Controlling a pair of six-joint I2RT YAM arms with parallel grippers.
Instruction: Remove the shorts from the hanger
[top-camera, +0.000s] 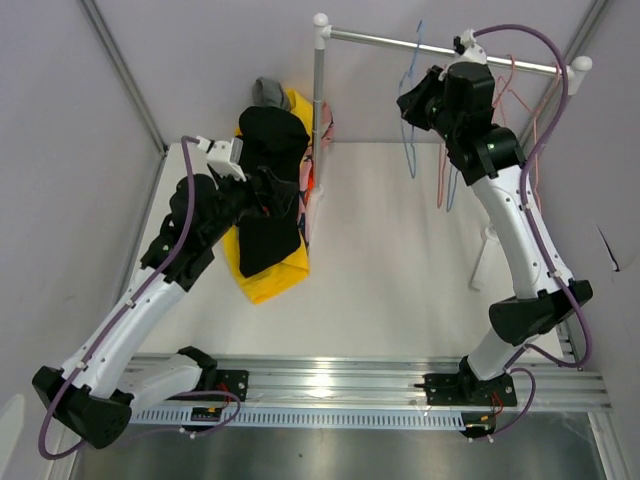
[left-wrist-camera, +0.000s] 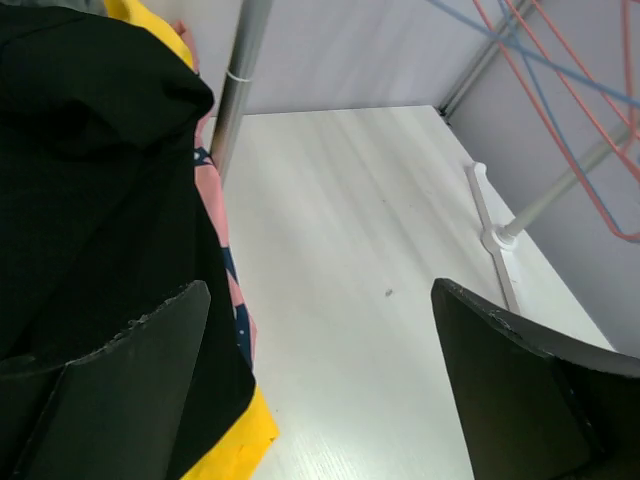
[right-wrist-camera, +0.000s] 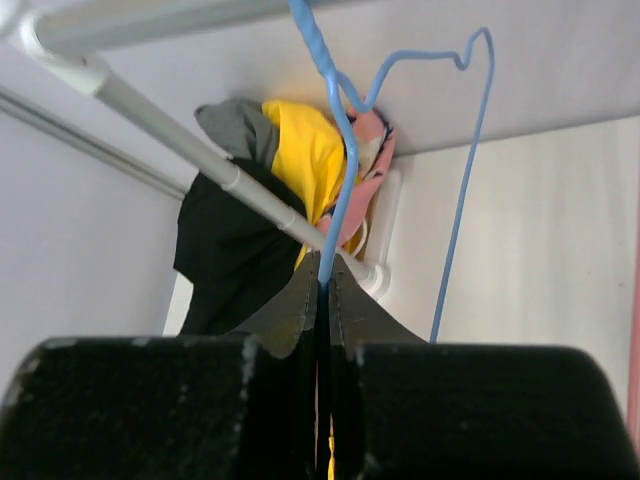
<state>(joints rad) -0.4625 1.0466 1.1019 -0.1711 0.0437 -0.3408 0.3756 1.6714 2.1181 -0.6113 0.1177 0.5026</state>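
The shorts (top-camera: 268, 240) are piled on the table (top-camera: 400, 260), just beside the rack's pole (top-camera: 319, 90), on the left arm's side of it. The black shorts (top-camera: 270, 190) are laid on top. The big yellow shorts (top-camera: 272, 282) are spread under them. The grey shorts (top-camera: 268, 92) are seen at the far end. The pink patterned shorts (top-camera: 323, 125) and the orange-red shorts (top-camera: 311, 180) are tucked nearest the pole. The left gripper (left-wrist-camera: 315, 295) is held by the pile, jaws spread wide. On the pole's other side, the right gripper (right-wrist-camera: 323, 285) is clamped on a blue hanger (right-wrist-camera: 343, 170).

Bare tabletop (top-camera: 400, 270) between shorts pile (top-camera: 268, 205) and rack foot (top-camera: 487, 255); hangers (top-camera: 409, 150) overhead.
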